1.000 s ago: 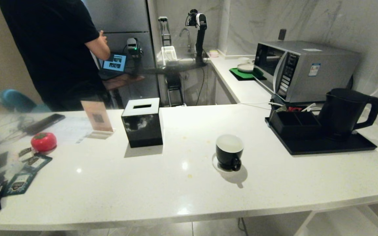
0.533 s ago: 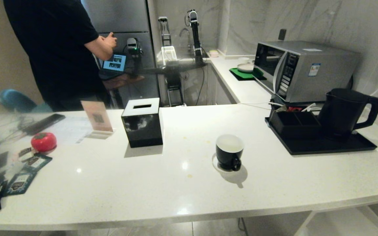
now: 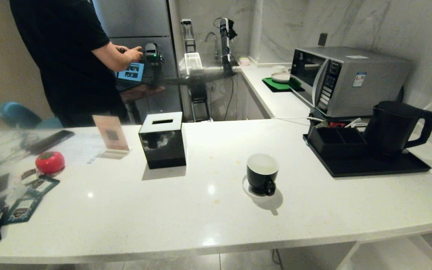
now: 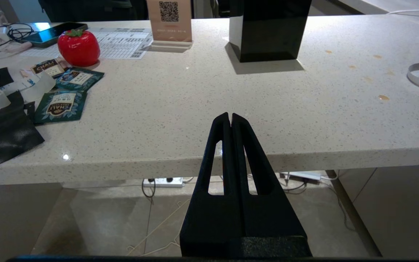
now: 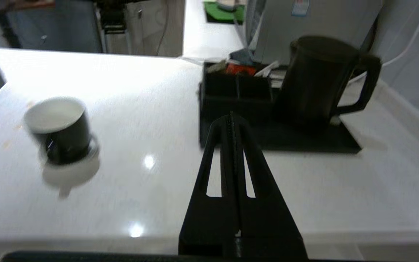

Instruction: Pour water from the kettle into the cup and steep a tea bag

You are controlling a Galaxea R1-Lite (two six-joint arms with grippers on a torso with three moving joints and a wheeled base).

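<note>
- Head view: neither of our arms shows. The kettle (image 3: pixel 396 127) stands upright at the right end of a black tray (image 3: pixel 373 167) near the counter's right edge, loop handle turned toward that edge, so it faces a reach from the right side. Matte black, tapered, lid on.
- Head view: the cup (image 3: pixel 262 173) sits on its saucer (image 3: pixel 246 187) mid-counter, toward the front edge and well apart from the tray; black outside, white inside, little handle facing the front edge. Open counter lies around it, which we judge leaves room for pouring.
- Head view: the counter (image 3: pixel 313 210) also carries a black tissue box (image 3: pixel 162 139) toward the back edge and dark printed packets (image 3: pixel 24 206) at the far left edge. A person (image 3: pixel 69 56) stands behind the counter, hands at a device.
- Left wrist view: our left gripper (image 4: pixel 230 118) hangs just off the counter's front edge, fingers pressed together, holding nothing.
- Right wrist view: our right gripper (image 5: pixel 232 119) is over the front edge, aimed between cup and kettle, fingers closed and empty; they must part before taking the handle.
- Tea bag: the CHALI packets at the counter's left edge are tea bags, plain to see in the left wrist view.
</note>
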